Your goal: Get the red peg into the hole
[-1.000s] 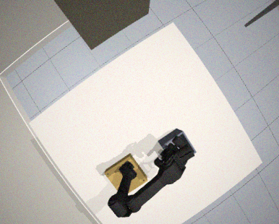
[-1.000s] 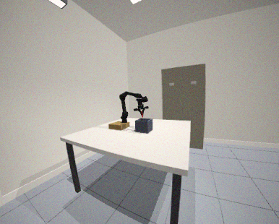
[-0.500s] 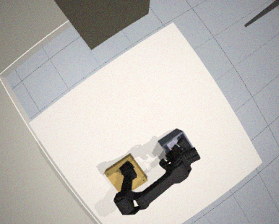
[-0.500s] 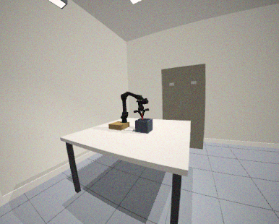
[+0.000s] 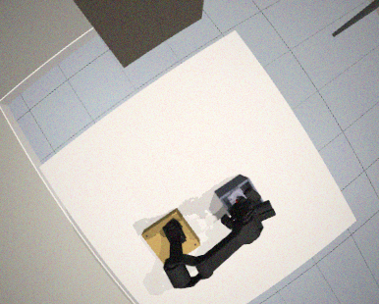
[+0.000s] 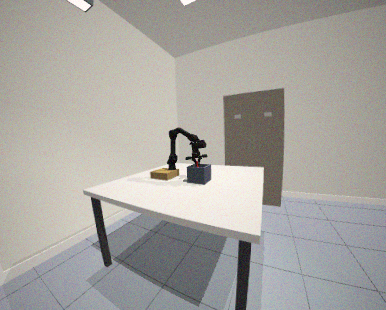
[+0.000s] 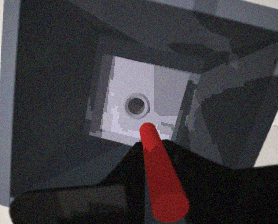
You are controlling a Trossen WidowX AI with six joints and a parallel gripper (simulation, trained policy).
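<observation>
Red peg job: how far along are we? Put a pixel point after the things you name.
Done: the red peg [image 6: 197, 164] [image 7: 162, 172] is picked up, shut in the gripper [image 6: 197, 159] [image 7: 151, 146]. In hand: it is over the dark box [image 5: 219, 192] [image 6: 199, 174] [image 7: 10, 100], its tip beside the hole [image 7: 136, 105] in the wrist view. Left: line it up, lower it and seat it fully; the hole shows unfilled.

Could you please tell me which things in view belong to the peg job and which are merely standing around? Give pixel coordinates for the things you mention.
Part of the job:
- red peg [image 6: 197, 163] [image 7: 162, 180]
- open box [image 5: 219, 192] [image 6: 199, 174] [image 7: 10, 100]
- plate with the hole [image 7: 170, 90]
- gripper [image 5: 239, 205] [image 6: 197, 160] [image 7: 151, 146]

Not part of it:
- door [image 5: 147, 29] [image 6: 254, 145]
- ceiling lights [image 6: 80, 4]
</observation>
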